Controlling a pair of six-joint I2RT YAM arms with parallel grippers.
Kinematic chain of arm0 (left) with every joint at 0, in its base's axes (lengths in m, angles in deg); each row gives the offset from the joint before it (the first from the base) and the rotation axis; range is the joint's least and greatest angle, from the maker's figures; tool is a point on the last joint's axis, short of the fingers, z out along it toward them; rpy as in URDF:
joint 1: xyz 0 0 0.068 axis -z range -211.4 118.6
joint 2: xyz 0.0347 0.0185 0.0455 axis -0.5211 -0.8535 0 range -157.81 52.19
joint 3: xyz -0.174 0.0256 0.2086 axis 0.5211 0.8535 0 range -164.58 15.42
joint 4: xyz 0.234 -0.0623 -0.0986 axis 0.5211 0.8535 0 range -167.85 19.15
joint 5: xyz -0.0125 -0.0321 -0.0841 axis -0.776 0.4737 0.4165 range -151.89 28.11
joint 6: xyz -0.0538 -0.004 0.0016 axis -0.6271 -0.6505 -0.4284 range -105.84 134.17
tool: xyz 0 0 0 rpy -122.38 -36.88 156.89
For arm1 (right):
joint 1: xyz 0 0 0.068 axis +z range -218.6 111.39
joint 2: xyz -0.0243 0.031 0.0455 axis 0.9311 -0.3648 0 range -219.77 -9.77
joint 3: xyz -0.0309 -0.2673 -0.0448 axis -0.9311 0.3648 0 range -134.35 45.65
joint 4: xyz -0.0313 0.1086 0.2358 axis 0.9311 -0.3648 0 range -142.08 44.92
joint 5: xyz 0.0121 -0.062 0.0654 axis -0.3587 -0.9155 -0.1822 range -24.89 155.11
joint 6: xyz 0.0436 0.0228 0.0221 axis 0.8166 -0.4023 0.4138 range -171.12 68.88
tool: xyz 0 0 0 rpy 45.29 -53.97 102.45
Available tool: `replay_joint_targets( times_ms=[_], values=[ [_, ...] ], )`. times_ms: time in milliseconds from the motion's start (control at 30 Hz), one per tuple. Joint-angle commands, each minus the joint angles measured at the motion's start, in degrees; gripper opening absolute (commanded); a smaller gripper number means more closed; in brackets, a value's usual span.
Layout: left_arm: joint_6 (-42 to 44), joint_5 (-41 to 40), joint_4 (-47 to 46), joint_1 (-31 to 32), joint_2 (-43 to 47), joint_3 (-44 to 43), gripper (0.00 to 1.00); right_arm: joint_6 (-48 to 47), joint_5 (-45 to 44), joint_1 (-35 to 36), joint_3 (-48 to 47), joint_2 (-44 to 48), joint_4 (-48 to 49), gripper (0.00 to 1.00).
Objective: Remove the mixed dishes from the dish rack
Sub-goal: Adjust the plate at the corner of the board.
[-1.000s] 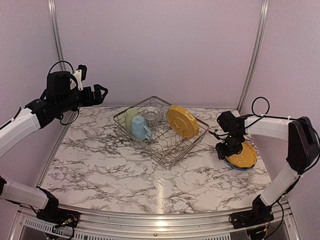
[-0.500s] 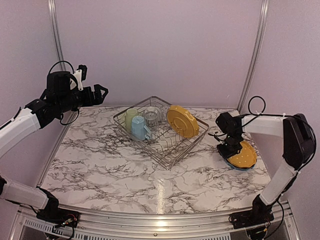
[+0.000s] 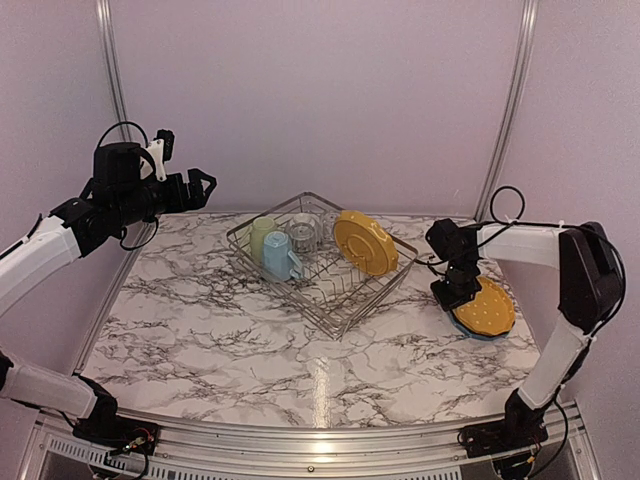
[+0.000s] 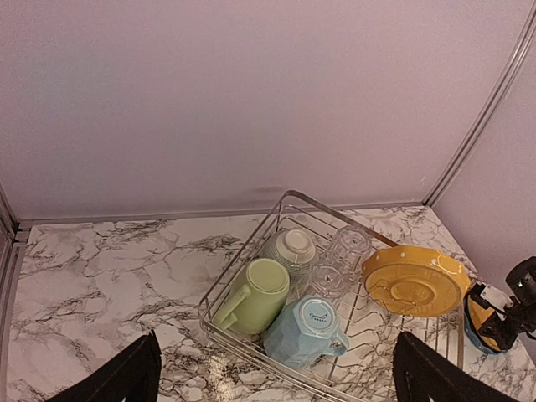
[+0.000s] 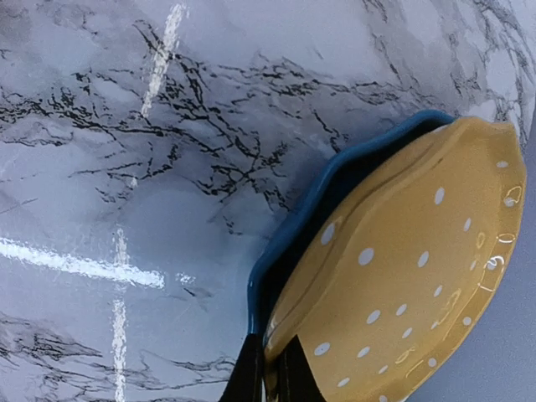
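The right gripper [image 5: 270,368] is down at the table [image 3: 250,340], well to the right of the rack [image 3: 375,293]. Its jaws are pinched on the near rim of a yellow plate [image 5: 402,268], which lies on top of the blue plate [image 5: 335,180]. Both plates are out of the rack, and the yellow one looks set down or nearly so.

The plates look stiff, glazed and fairly light. A thin rim pinch like this one holds only a little surface, so the plate could slip or swing, and glaze on glaze can chip. It is best lowered flat.

The left gripper [image 3: 208,185] hangs high over the table's left rear with its jaws wide apart and holding nothing.

Six dishes remain in the rack:
- **Second plate [image 3: 365,243]:** it stands on edge between the dividers. Its top rim is the obvious place to grip, lifting straight up so it clears the wires.
- **Mug [image 3: 278,256] and cup [image 3: 262,235]:** both are tipped over with their bases showing. They are rigid and smooth, and are probably safest taken across the wall near the base or at the handle.
- **Two glasses:** they are the slickest and most breakable pieces, so each calls for a gentle squeeze across its wall.
- **Bowl [image 4: 290,247]:** it sits upside down behind the cup, with its foot ring offering a hold.
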Motion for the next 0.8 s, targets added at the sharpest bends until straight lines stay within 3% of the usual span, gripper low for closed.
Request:
replay_joint_targets(
  times_ms=[0,200,333,467,767],
  values=[
    [-0.07,0.77,0.37,-0.09,-0.16,-0.52,0.99,5.28,-4.13,0.05,-3.35,-2.45,-3.79,0.00],
    [-0.07,0.79,0.40,-0.09,0.19,-0.57,0.99,6.57,-0.24,-0.32,-6.63,-7.11,-3.70,0.01],
    [-0.19,0.96,0.40,-0.02,0.10,-0.61,0.99,7.59,-2.47,0.33,-8.47,-8.27,-5.45,0.27],
    [-0.27,1.23,0.40,-0.06,0.00,-0.61,0.99,8.42,-2.42,1.54,-9.84,-2.78,-4.91,0.41],
    [-0.33,1.23,0.33,-0.10,-0.40,-0.60,0.99,7.69,0.51,1.81,-8.18,13.12,0.18,0.51]
  ],
)
